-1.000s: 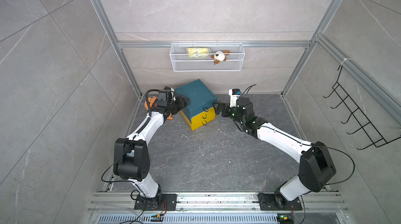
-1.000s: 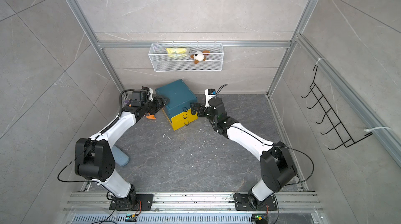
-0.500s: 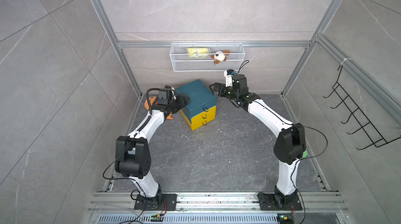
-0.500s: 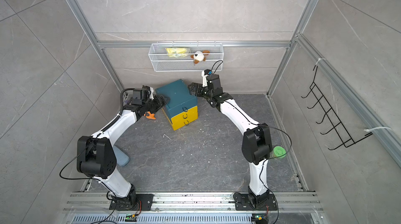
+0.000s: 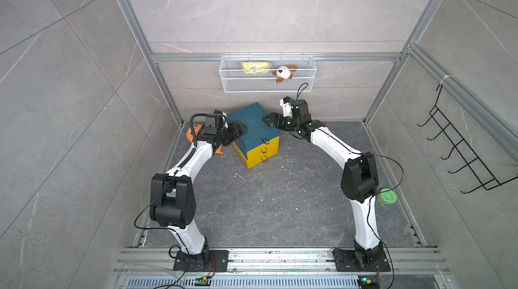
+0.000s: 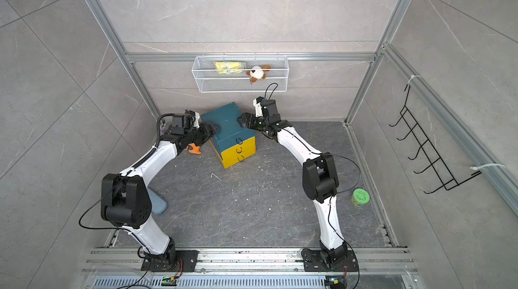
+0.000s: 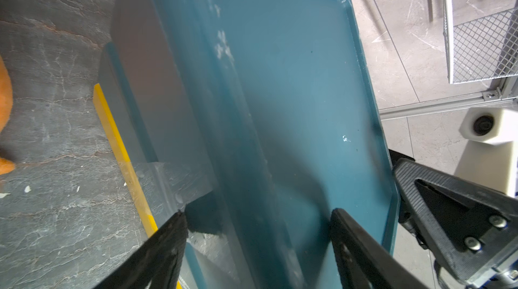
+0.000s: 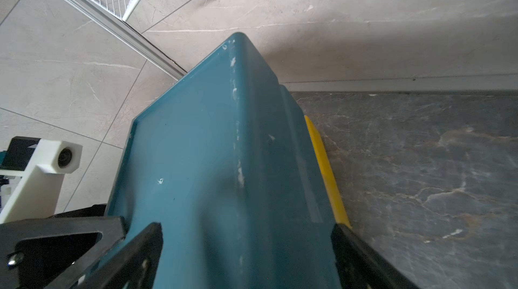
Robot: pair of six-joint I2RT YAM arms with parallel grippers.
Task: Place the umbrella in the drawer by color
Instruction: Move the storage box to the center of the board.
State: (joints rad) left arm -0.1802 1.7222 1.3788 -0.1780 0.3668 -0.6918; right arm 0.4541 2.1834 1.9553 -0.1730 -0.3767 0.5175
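The drawer cabinet (image 5: 252,122) (image 6: 224,122) is teal, with yellow drawer fronts (image 5: 263,153) low on its front, all pushed in. My left gripper (image 5: 239,130) (image 7: 256,214) stands open astride the cabinet's upper left edge (image 7: 280,77). My right gripper (image 5: 270,120) (image 8: 246,228) is open astride the upper right edge (image 8: 210,147). Both hold nothing. A pale blue oblong thing (image 6: 157,203) lies on the floor behind the left arm, half hidden; I cannot tell whether it is the umbrella.
A white wire basket (image 5: 267,83) on the back wall holds a yellow packet (image 5: 256,67) and a plush dog (image 5: 283,73). An orange plush (image 6: 193,148) lies left of the cabinet. A green-lidded jar (image 5: 388,196) stands at the right. A black hook rack (image 5: 459,147) hangs on the right wall.
The right arm swung from beside the cabinet's right side back and down to the cabinet's upper right edge. The left gripper has stayed at the upper left edge.
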